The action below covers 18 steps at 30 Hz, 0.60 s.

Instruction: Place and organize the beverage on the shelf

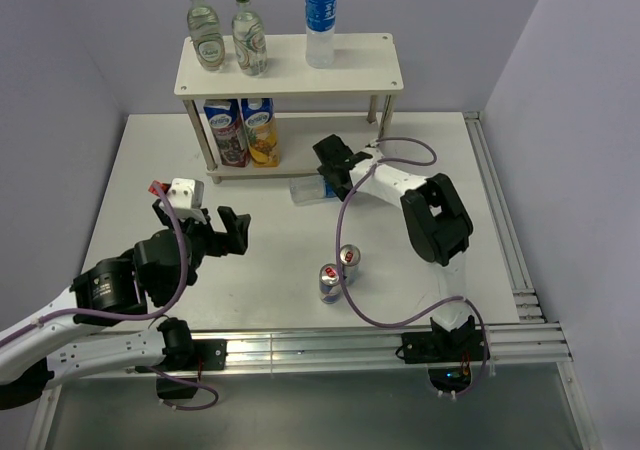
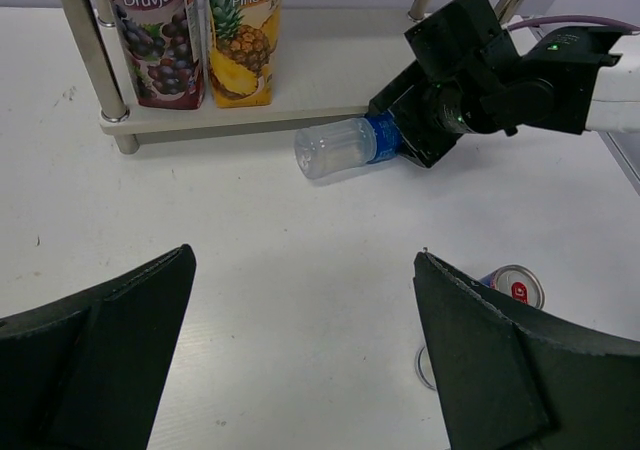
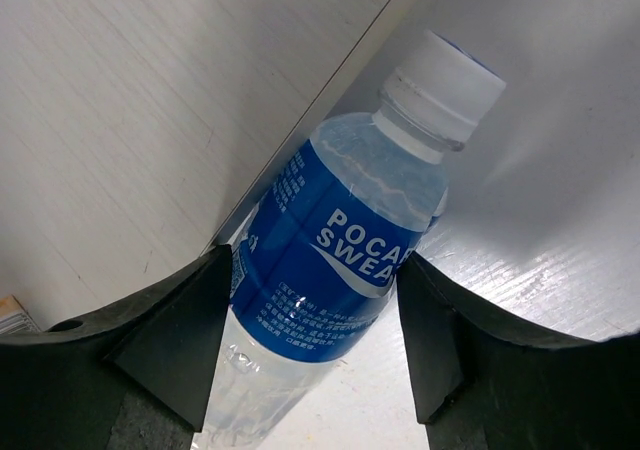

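The cream-white shelf stands at the back. Its top board holds two glass bottles and an upright blue-labelled bottle. Its lower board holds two juice cartons. A second Pocari Sweat bottle lies on its side on the table along the lower board's front edge. My right gripper straddles its label, both fingers against it. The left wrist view shows the same bottle. My left gripper is open and empty above the table's left middle.
Two slim cans stand together on the table in front of the right arm; one shows in the left wrist view. Purple cables loop from both arms. Grey walls close in the table on the left, back and right.
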Tool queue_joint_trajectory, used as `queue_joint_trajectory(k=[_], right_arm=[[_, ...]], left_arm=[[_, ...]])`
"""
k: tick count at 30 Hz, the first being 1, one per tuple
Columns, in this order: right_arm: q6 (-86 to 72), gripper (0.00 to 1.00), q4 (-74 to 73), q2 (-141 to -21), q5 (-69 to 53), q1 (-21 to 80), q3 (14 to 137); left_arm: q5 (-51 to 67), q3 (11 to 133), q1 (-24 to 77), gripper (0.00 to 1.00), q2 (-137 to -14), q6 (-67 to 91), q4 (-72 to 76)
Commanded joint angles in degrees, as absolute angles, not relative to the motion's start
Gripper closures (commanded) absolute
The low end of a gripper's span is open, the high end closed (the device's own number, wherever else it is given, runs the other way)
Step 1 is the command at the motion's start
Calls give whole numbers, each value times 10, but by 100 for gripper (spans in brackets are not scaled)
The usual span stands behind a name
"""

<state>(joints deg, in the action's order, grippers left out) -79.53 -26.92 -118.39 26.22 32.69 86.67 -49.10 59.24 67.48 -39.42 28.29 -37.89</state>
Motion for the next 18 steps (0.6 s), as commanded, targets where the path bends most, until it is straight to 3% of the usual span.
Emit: queue_joint_trajectory(k=[1, 7, 18], right_arm=[[-773, 100, -259, -1230, 219, 309, 845], [-752, 100, -222, -1175, 221, 311, 766], [-666, 100, -249, -936, 322, 316, 597]], left_arm=[[-501, 592, 678, 3, -390, 287, -375], [-499, 592, 678, 3, -401, 286, -377], [-493, 591, 678, 3, -400, 284, -372]])
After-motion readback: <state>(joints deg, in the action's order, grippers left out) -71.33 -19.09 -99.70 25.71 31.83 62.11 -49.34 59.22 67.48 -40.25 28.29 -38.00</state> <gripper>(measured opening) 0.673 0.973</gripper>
